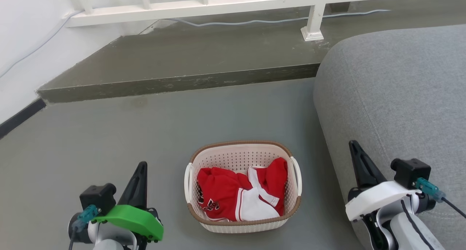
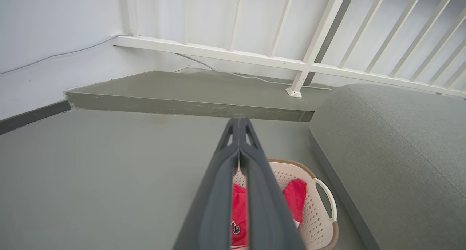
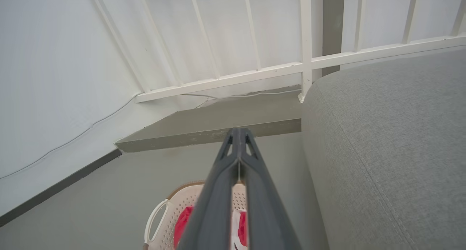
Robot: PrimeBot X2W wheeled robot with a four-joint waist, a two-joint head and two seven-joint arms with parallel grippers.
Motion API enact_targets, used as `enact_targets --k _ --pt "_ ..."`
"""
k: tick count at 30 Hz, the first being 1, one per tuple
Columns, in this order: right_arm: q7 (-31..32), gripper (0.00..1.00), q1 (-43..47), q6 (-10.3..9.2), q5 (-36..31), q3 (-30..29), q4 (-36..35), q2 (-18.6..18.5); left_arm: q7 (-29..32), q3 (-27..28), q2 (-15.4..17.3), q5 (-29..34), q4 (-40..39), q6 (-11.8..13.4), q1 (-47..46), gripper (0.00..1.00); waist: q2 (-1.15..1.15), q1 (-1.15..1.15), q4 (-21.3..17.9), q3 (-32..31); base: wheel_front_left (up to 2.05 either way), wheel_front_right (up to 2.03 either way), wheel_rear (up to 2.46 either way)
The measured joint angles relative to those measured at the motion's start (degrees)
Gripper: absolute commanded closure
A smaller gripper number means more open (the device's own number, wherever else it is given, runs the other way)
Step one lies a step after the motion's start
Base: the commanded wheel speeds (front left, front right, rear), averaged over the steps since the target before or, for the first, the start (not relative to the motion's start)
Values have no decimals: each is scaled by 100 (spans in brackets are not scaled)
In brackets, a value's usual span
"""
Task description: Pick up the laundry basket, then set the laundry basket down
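Observation:
The laundry basket (image 1: 241, 155) stands on the grey floor in the lower middle of the head view, cream-white with perforated walls, a brown rim and white side handles. Red-and-white clothing (image 1: 242, 193) lies inside it. My left gripper (image 1: 142, 165) is to the basket's left, shut, fingers pressed together and holding nothing. My right gripper (image 1: 352, 143) is to its right, in front of the sofa, also shut and empty. In the left wrist view the basket (image 2: 320, 210) lies below and right of the fingers (image 2: 238, 124). In the right wrist view the basket (image 3: 164, 221) lies low left of the fingers (image 3: 238, 133).
A grey sofa (image 1: 397, 97) rises close on the right of the basket. A raised concrete step (image 1: 182, 82) crosses the floor ahead, with a white railing (image 1: 204, 6) and a cable (image 1: 255, 22) behind it. A white wall (image 1: 25, 42) runs along the left.

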Motion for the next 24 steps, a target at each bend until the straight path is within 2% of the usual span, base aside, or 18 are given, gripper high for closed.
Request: enact_targets --k 6,24 --pt "49 100 -1 10 187 -73 -3 8 58 63 -3 -243 -5 0 2 100 0 0 15 -5 0 0 0" --pt "403 100 -12 81 1499 -402 -3 91 411 316 -4 -1443 -27 -1 1 100 0 0 60 -19 0 0 0"
